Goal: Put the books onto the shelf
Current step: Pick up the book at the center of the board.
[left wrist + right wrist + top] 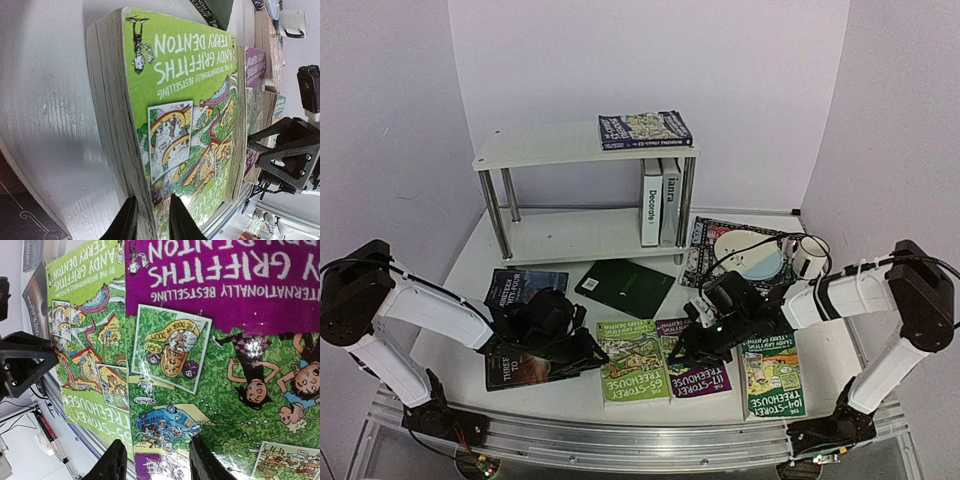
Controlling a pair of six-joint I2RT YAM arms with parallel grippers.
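Black fingers of the left gripper are midway along the left edge of the green book, one against its page edge and one on its cover; white table runs on to this claw's left. Right gripper stands over the purple book with jaws parted, gripping nothing. That book touches the green one on the claw's left, and the 104-Storey book lies just to its right. Well ahead of both claws, seen only from overhead, stands the shelf. A flat book lies on its top board, with Decorate and ianra upright at the lower board's right end and bare board to their left. Between claws and shelf lies the dark green book. Only the left wrist view shows the green book's worn page block
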